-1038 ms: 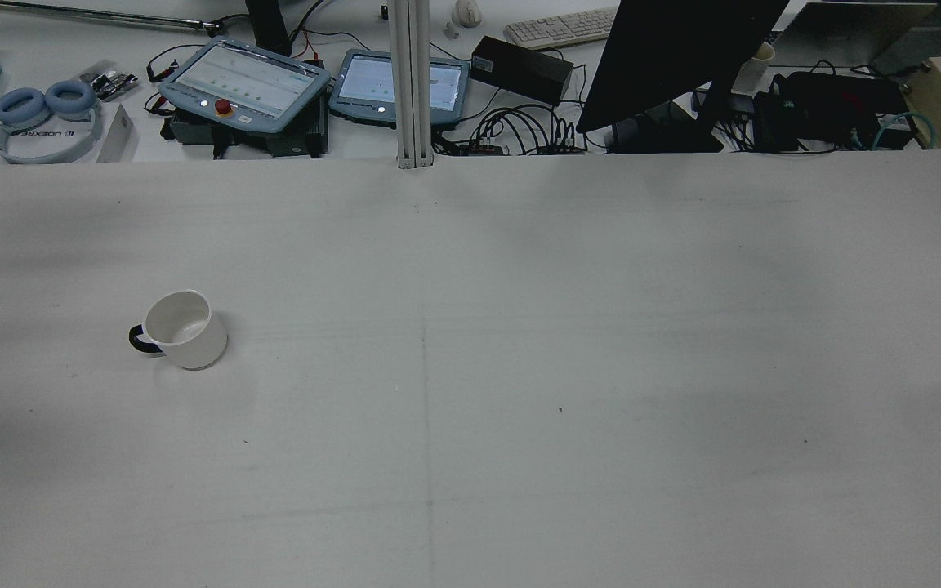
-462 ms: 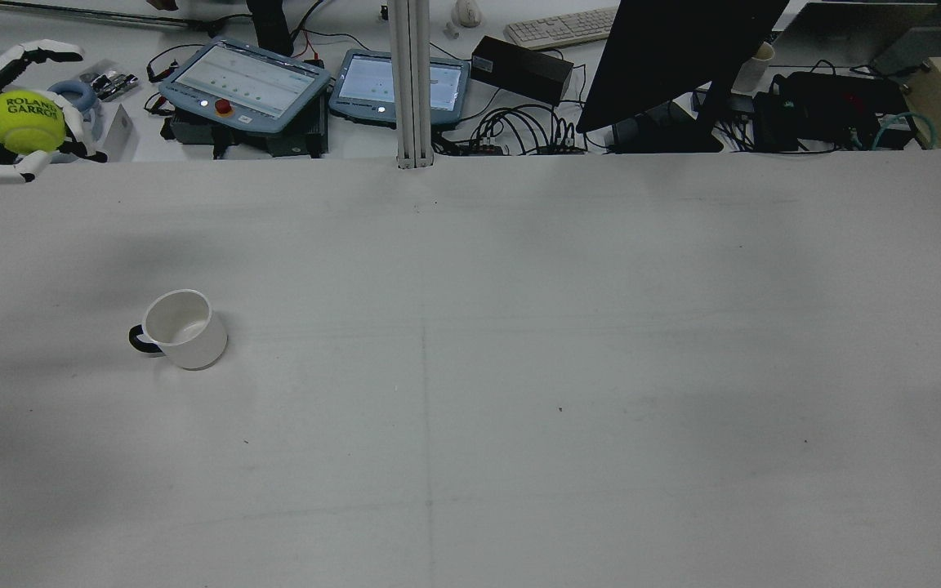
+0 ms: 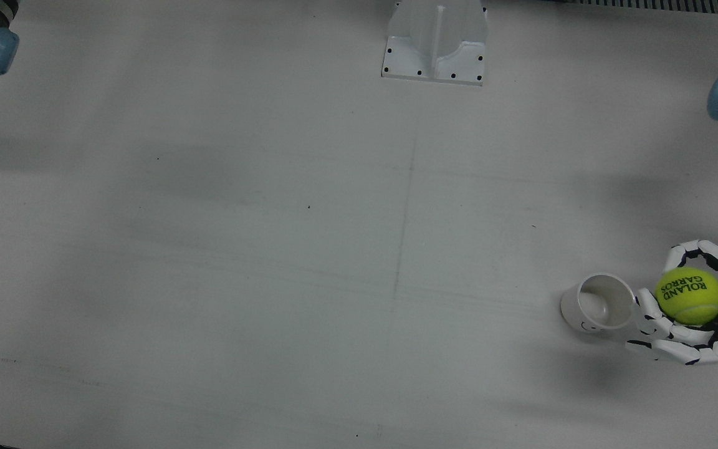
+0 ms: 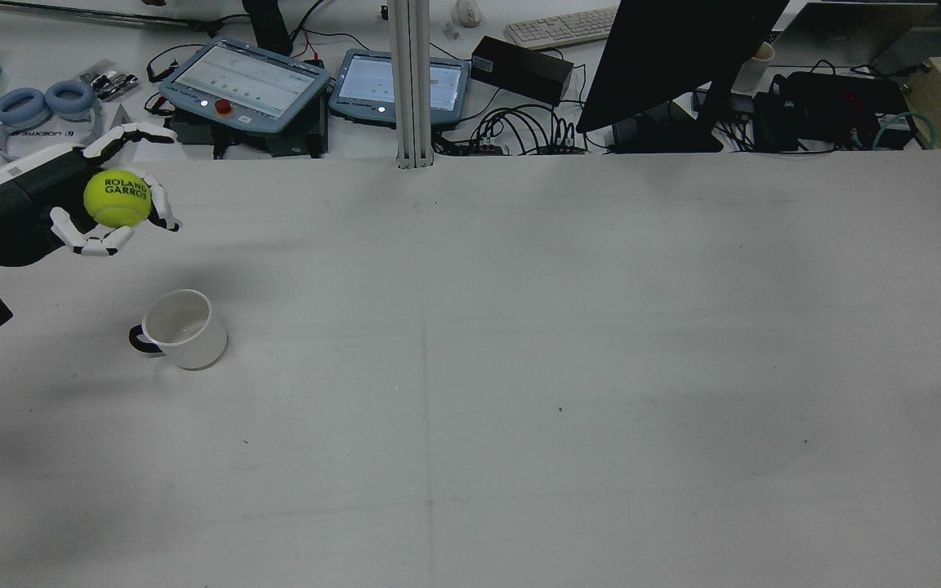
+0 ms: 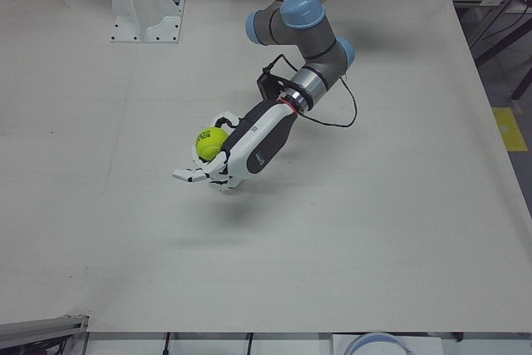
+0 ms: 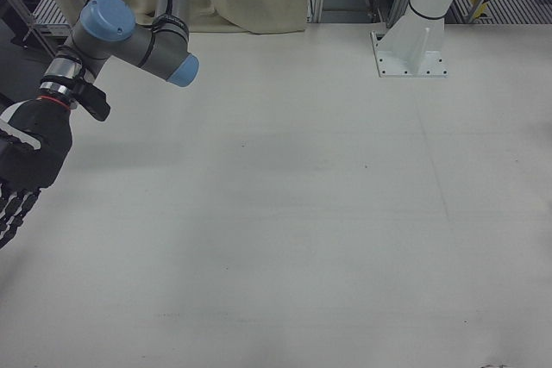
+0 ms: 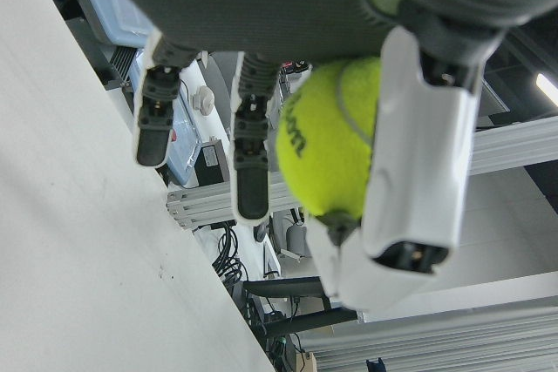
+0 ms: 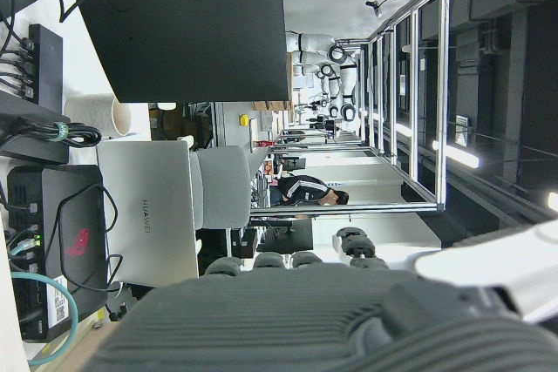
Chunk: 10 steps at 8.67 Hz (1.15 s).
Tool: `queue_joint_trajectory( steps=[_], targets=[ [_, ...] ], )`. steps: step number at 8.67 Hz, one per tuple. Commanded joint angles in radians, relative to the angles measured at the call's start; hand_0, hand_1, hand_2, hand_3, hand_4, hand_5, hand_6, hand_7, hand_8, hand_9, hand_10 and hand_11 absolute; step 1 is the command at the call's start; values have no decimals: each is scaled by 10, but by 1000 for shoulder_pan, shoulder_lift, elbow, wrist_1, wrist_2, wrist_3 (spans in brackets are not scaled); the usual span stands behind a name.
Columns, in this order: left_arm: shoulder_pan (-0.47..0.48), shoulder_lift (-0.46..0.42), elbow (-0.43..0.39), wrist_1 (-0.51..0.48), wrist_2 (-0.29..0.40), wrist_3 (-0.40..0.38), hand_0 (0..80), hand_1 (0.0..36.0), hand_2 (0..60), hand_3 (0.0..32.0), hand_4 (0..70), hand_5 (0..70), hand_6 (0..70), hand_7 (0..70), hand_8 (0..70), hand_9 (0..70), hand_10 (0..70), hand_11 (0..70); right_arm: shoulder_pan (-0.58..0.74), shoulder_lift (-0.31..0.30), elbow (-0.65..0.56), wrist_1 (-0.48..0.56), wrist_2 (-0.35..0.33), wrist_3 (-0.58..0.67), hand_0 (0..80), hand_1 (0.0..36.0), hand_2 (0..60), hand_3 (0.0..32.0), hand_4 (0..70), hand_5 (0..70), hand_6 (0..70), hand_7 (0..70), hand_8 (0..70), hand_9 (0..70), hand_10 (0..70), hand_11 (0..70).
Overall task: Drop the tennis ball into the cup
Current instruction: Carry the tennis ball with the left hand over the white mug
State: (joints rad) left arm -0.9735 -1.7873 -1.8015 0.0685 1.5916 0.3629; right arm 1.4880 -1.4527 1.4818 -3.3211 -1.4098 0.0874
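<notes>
One ball [image 4: 117,198], one cup [image 4: 185,329]. Left hand [image 4: 70,204] grasps the ball in the air near the bench's left edge, beside the cup. Cup upright, empty. Right hand [image 6: 21,170] off to the side; open and empty.

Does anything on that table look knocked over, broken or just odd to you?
Nothing stands out. The white cup stands upright on the table, empty as far as its inside shows. The left hand holds the tennis ball in the air, not yet over it.
</notes>
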Motion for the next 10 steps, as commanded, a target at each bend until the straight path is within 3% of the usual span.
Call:
queue_joint_trajectory(
  steps=[1, 2, 3, 4, 5, 6, 7, 8, 9, 10],
  targets=[
    [27, 5, 5, -6, -1, 22, 800, 360, 600, 320, 2, 336, 700, 567, 470, 387, 172, 288, 0, 0, 0, 0, 0, 0, 0, 0, 0, 0, 0, 0, 0, 0, 0, 0, 0, 0],
    [42, 19, 7, -10, -1, 25, 800, 360, 535, 320, 0, 296, 602, 498, 411, 319, 171, 288, 0, 0, 0, 0, 0, 0, 0, 0, 0, 0, 0, 0, 0, 0, 0, 0, 0, 0],
    [65, 38, 17, -33, -2, 27, 800, 360, 479, 320, 0, 284, 558, 284, 334, 178, 156, 266, 0, 0, 0, 0, 0, 0, 0, 0, 0, 0, 0, 0, 0, 0, 0, 0, 0, 0],
    [68, 40, 25, -41, -2, 27, 797, 360, 409, 320, 0, 216, 313, 214, 247, 112, 140, 235, 0, 0, 0, 0, 0, 0, 0, 0, 0, 0, 0, 0, 0, 0, 0, 0, 0, 0],
    [68, 40, 24, -44, -2, 28, 692, 349, 386, 320, 0, 216, 382, 166, 247, 85, 131, 220, 0, 0, 0, 0, 0, 0, 0, 0, 0, 0, 0, 0, 0, 0, 0, 0, 0, 0],
    [68, 40, 25, -44, -2, 28, 636, 328, 383, 320, 0, 210, 377, 157, 240, 76, 125, 208, 0, 0, 0, 0, 0, 0, 0, 0, 0, 0, 0, 0, 0, 0, 0, 0, 0, 0],
    [68, 39, 25, -46, -1, 27, 632, 334, 370, 320, 0, 194, 299, 170, 224, 77, 123, 205, 0, 0, 0, 0, 0, 0, 0, 0, 0, 0, 0, 0, 0, 0, 0, 0, 0, 0],
    [68, 40, 24, -47, -1, 24, 627, 317, 397, 320, 0, 229, 491, 134, 260, 68, 121, 202, 0, 0, 0, 0, 0, 0, 0, 0, 0, 0, 0, 0, 0, 0, 0, 0, 0, 0],
    [67, 42, 24, -50, -1, 19, 611, 310, 372, 320, 0, 202, 374, 156, 234, 69, 118, 196, 0, 0, 0, 0, 0, 0, 0, 0, 0, 0, 0, 0, 0, 0, 0, 0, 0, 0],
    [67, 43, 24, -50, -1, 16, 577, 275, 364, 320, 0, 207, 446, 134, 244, 60, 115, 189, 0, 0, 0, 0, 0, 0, 0, 0, 0, 0, 0, 0, 0, 0, 0, 0, 0, 0]
  ],
)
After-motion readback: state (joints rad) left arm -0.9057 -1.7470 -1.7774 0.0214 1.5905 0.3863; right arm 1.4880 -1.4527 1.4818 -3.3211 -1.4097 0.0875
